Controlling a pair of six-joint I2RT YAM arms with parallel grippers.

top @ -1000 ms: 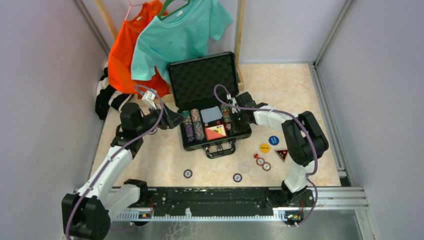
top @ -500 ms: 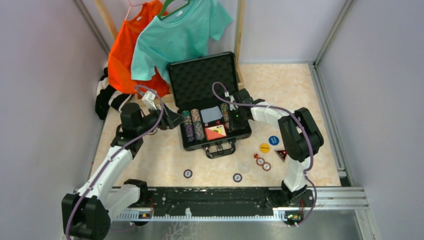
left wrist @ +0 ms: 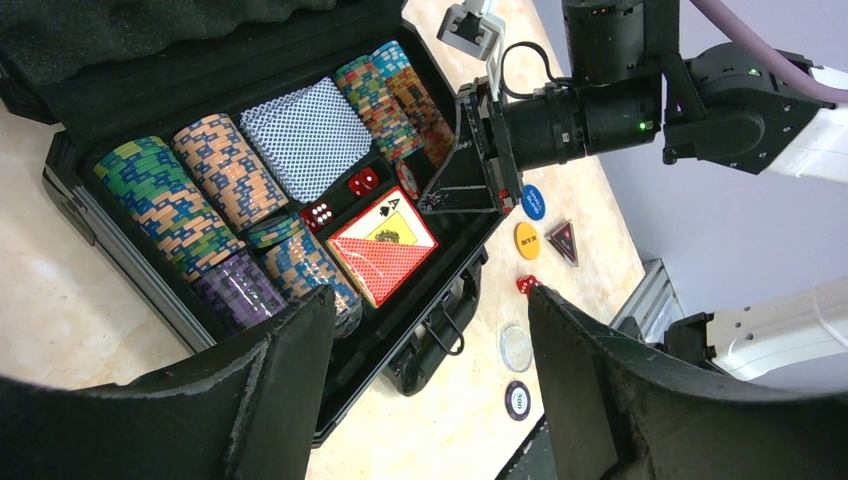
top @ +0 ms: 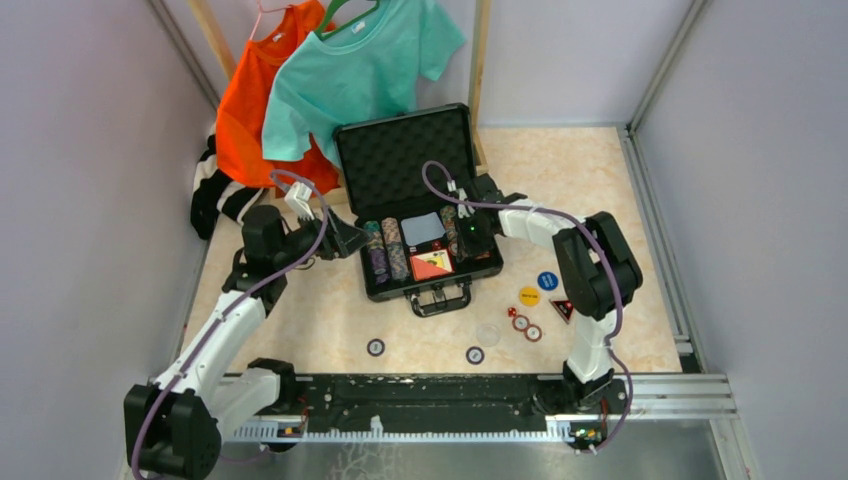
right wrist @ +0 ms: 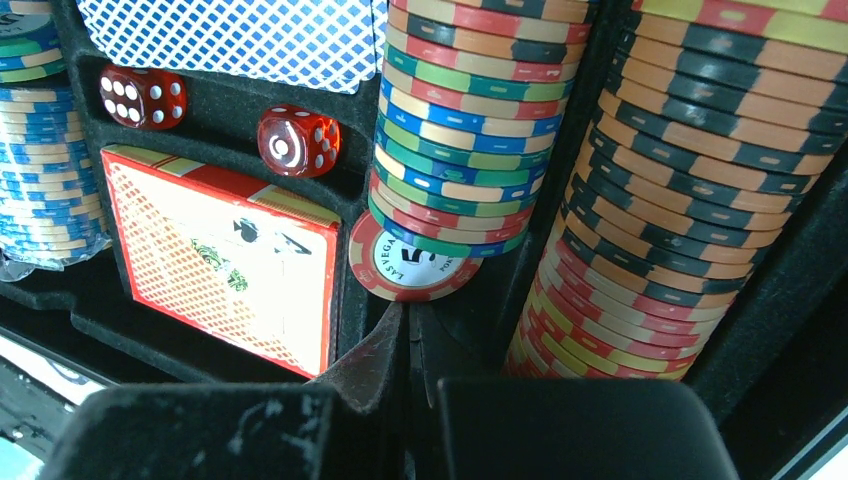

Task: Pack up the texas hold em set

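Tips of fingers (right wrist: 372,362) meet below red chip (right wrist: 415,264); card box (right wrist: 222,282), dice (right wrist: 298,140) leftward.

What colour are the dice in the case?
The dice are translucent red with white pips; right wrist view.

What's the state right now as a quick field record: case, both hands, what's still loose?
case: open, lid up
packed: chip rows, card box, two dice
left hand: open, empty, beside the case
right hand: shut, nothing held, tips at a red chip inside the case
loose outside case: four chips, blue button, yellow button, die, triangular piece, clear disc
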